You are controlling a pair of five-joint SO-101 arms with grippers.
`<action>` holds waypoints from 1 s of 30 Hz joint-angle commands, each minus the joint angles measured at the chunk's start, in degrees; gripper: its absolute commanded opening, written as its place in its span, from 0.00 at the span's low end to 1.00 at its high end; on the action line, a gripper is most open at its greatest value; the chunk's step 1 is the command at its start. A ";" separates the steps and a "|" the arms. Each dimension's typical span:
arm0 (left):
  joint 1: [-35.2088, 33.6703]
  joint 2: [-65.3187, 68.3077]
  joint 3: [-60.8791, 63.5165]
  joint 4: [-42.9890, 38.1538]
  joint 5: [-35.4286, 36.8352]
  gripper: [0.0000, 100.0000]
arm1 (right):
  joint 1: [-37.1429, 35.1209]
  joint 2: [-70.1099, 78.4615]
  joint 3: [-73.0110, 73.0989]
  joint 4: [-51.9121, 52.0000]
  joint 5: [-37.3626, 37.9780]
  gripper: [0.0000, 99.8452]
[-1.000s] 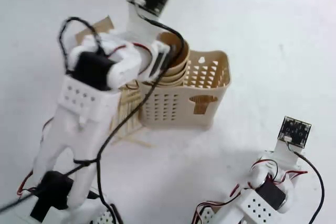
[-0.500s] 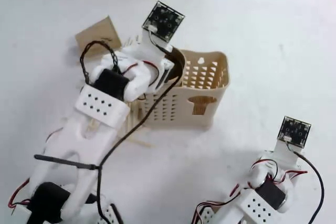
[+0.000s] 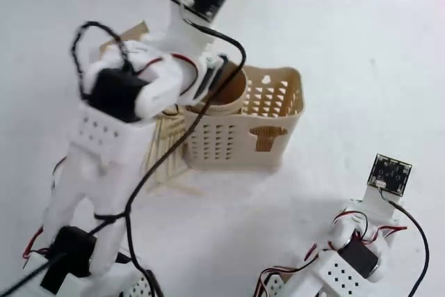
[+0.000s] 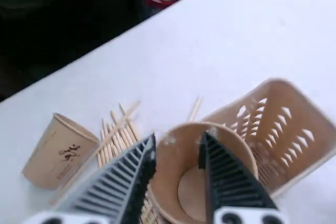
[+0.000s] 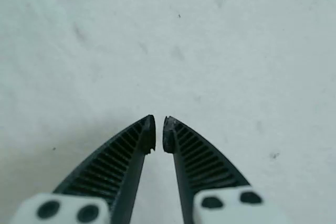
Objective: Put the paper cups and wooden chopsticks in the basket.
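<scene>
Left claw (image 4: 177, 140) is hanging over the beige perforated plastic basket (image 3: 278, 126) with its fingers spread apart, gripping nothing, one finger outside and one over the mouth of a brown paper cup (image 4: 184, 182). That cup (image 3: 233, 88) is standing upright inside the basket (image 4: 294, 124), at the end nearest the wooden chopsticks (image 3: 167, 151). The chopsticks (image 4: 113, 140) are lying loose on the table just beside the basket wall. A second paper cup (image 4: 58, 153) is lying on its side past them, near the table's far edge. Right claw (image 5: 159, 132) is sitting pinched closed on nothing, low over the white tabletop (image 3: 361, 67), well apart from the basket with a wide stretch of table between.
</scene>
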 commanded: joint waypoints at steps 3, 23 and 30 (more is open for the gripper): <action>-5.93 -0.13 -16.35 -0.70 -0.53 0.15 | 0.22 -0.22 0.35 -0.75 -0.44 0.04; -19.56 39.43 0.79 -61.10 -9.76 0.16 | 0.22 -0.22 0.35 -0.75 -0.44 0.04; -21.49 57.45 -17.67 -56.18 -9.23 0.15 | 0.22 -0.22 0.35 -0.75 -0.44 0.04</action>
